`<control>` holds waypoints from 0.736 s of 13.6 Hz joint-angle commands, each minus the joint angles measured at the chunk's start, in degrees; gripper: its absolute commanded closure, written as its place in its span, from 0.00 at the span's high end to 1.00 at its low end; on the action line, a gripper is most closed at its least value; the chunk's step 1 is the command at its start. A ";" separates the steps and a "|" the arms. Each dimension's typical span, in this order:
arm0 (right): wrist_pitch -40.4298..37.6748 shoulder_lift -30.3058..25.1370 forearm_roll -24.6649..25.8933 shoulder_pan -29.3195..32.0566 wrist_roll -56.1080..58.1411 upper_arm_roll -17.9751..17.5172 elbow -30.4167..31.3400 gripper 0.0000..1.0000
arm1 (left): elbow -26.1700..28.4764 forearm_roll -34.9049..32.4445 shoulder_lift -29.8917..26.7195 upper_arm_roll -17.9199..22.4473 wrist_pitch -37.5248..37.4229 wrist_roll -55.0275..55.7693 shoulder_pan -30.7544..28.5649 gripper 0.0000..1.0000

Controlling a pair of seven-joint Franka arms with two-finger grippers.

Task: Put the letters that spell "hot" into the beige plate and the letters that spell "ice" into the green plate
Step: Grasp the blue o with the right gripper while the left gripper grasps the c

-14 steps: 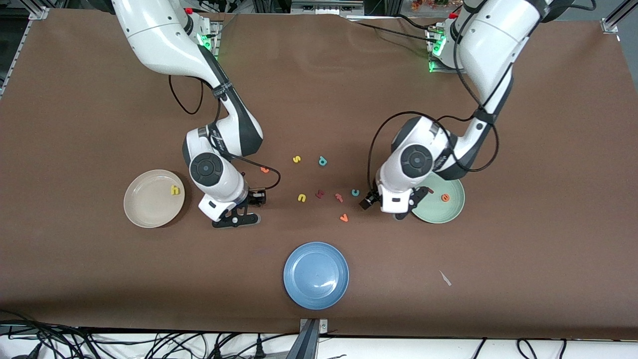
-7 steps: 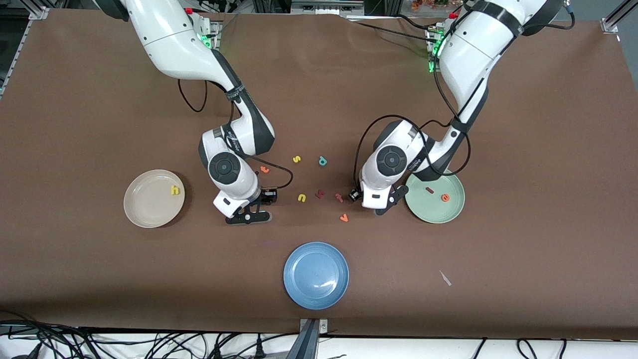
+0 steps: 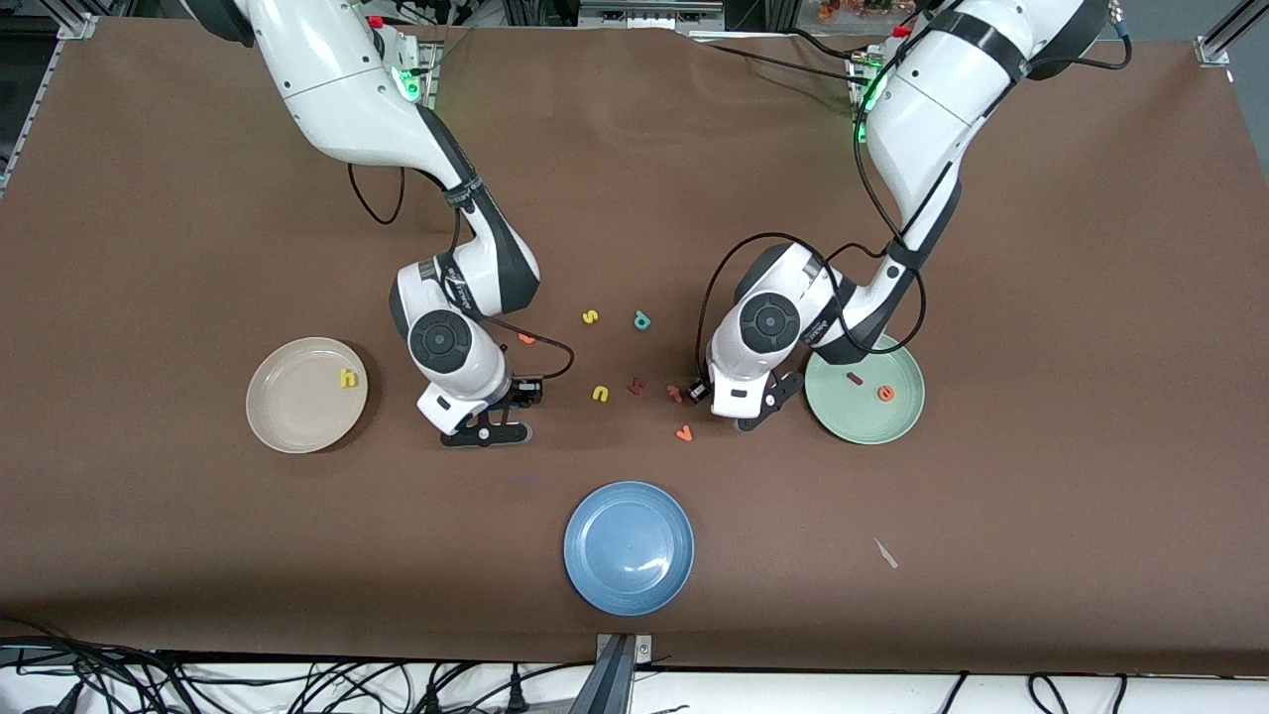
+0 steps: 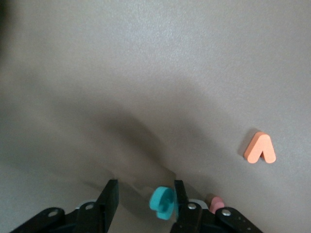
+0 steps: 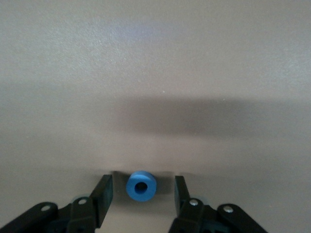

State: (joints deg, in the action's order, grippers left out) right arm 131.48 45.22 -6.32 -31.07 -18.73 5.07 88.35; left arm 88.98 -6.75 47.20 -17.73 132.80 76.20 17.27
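Teal c [image 4: 162, 203]: between the left gripper's [image 4: 145, 188] fingers [image 4: 111, 194], against one and clear of the other; seems tipped on edge, and which way its opening faces is unreadable.
Left gripper: low over the counter [image 3: 198, 198], just beside the green plate [image 3: 863, 424]; fingers apart, not yet clamped.
Coming move: judged to be close, lift, carry toward the left arm's end; the left arm is nearer.
Green plate: holds dark red bar [image 3: 854, 378] and orange e [image 3: 885, 393].
Right gripper [image 5: 143, 180]: over the counter near the beige plate [image 3: 297, 416], blue ring [image 5: 142, 186] at its tip; cannot tell if gripped.
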 commanded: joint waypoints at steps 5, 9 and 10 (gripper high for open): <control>0.53 -0.22 -1.15 -0.13 -0.34 -0.06 1.47 0.58 | -3.47 -1.25 1.49 0.32 -0.17 0.53 0.57 0.53; 0.61 -0.13 -1.15 -0.21 -0.34 -0.06 1.47 0.53 | -3.29 -1.69 2.02 0.32 -0.17 0.53 0.83 0.53; 0.62 -0.05 -1.15 -0.21 -0.34 -0.06 1.47 0.49 | -3.29 -1.78 2.19 0.32 -0.17 0.53 0.84 0.53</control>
State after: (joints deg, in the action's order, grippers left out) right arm 131.53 45.36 -6.37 -31.08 -18.78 5.11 89.06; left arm 86.89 -6.75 48.28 -17.51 132.85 76.20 17.48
